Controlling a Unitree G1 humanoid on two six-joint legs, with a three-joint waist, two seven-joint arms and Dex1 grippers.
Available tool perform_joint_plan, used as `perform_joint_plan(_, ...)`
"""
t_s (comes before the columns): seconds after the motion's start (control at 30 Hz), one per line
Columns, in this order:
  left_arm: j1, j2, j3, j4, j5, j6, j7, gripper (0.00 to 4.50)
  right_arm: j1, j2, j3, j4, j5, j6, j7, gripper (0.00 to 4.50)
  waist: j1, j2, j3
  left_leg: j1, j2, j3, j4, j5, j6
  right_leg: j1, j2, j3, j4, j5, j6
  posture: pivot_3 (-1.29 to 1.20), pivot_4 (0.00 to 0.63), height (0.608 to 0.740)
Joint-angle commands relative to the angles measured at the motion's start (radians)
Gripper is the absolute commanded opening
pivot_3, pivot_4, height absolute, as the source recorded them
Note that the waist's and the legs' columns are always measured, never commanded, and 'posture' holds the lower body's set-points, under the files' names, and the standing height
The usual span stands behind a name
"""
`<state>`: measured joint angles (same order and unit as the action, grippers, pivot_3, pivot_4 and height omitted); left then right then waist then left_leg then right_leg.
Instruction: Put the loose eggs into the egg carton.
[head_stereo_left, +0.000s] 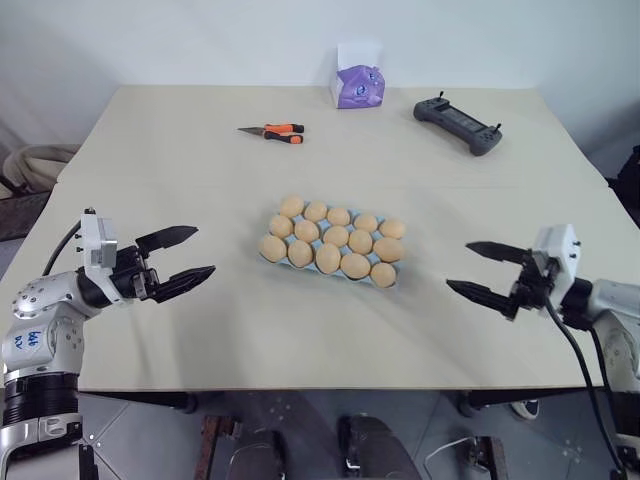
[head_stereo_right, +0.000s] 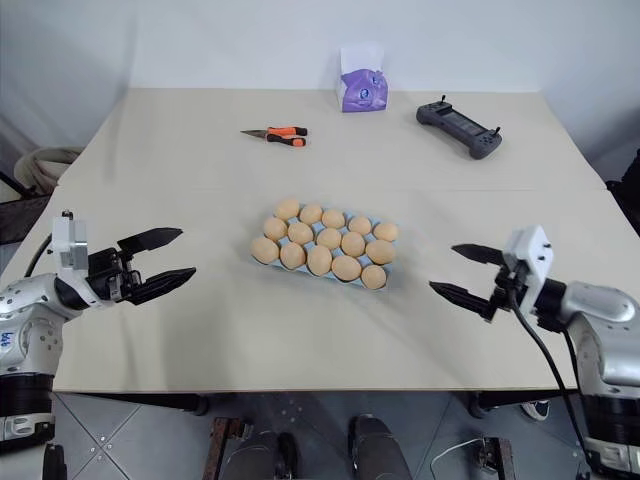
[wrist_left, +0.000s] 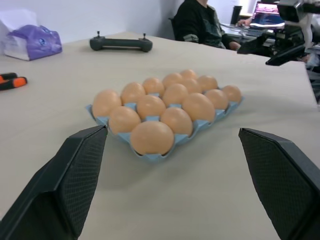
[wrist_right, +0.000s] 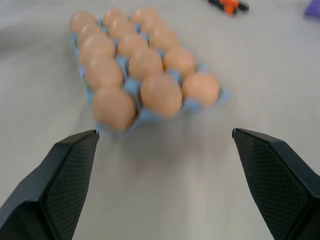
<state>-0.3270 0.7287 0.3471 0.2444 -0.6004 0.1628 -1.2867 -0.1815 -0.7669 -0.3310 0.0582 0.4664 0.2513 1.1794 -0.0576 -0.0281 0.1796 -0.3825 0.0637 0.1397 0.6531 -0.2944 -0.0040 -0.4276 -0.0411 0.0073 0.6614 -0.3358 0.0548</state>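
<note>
Pale orange-tan eggs (head_stereo_left: 330, 245) filled the light-blue egg carton (wrist_left: 186, 139); the far tissue box (head_stereo_left: 359, 86) was purple, the pliers (head_stereo_left: 272, 132) orange-handled

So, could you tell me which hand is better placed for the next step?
Neither: every cup of the egg carton holds an egg and none lies loose on the table. The left hand and right hand sit open, apart from the carton on either side.

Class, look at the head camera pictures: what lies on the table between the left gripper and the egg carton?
Nothing: in the left eye view, only bare table separates the open left gripper from the egg carton.
</note>
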Motion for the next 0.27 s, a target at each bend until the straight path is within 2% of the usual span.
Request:
perform_joint_plan(0.03, 0.011, 0.04, 0.048, 0.015, -0.022, -0.027, -0.053, 4.5, 0.014, -0.033, -0.05, 0.024, 0.009, -0.067, 0.02, 4.47, -0.002, 0.0, 0.0, 0.001, 0.0, 0.001, 0.0, 0.0, 0.0, 0.0, 0.0, 0.001, 0.0, 0.0, 0.0, 0.0, 0.15, 0.74)
perform_joint_plan(0.27, -0.005, 0.071, 0.06, 0.066, -0.044, 0.021, -0.116, 4.5, -0.005, -0.026, -0.021, 0.061, -0.014, -0.105, -0.002, 4.47, 0.0, 0.0, 0.001, 0.014, 0.0, 0.002, -0.003, 0.0, 0.0, 0.011, 0.0, 0.001, -0.001, 0.0, -0.001, 0.0, 0.15, 0.74)
